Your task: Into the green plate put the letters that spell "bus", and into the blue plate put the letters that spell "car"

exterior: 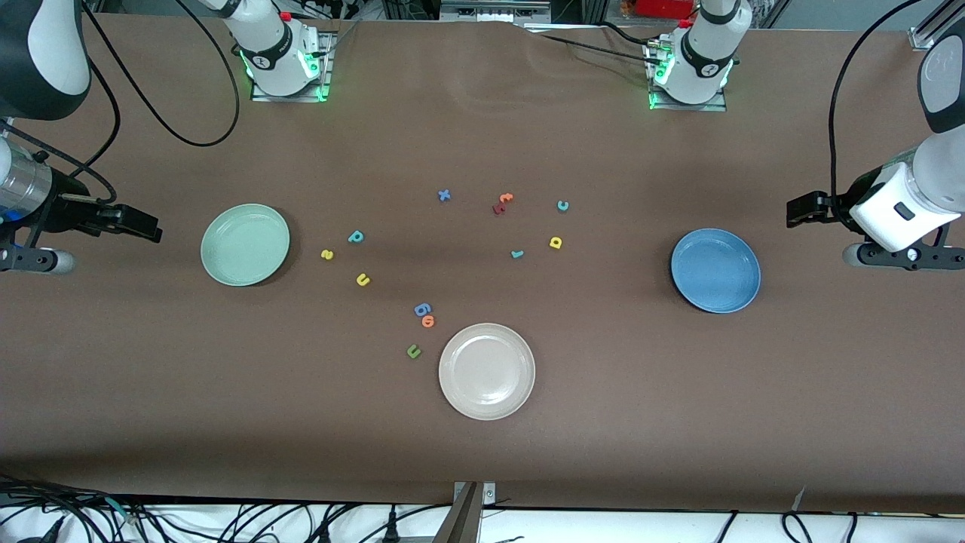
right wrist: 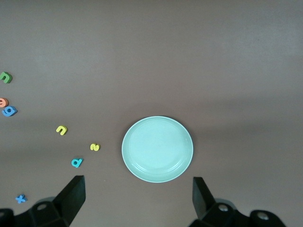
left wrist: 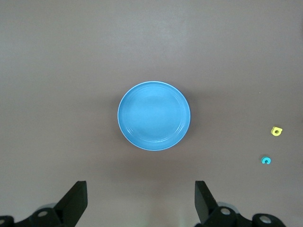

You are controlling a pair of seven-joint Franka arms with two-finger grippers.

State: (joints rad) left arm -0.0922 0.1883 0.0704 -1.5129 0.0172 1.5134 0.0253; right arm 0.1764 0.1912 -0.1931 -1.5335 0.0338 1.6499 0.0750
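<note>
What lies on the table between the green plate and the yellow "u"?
In the front view, only the yellow "s" lies between the green plate and the yellow "u"; the right wrist view shows the same.

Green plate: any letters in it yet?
No. The green plate is bare, and the yellow "s", teal "b" and yellow "u" lie on the table beside it.

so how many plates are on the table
3: the green plate toward the right arm's end, the blue plate toward the left arm's end, and a beige-white plate between them, nearest the front camera. None looks hidden.
</note>
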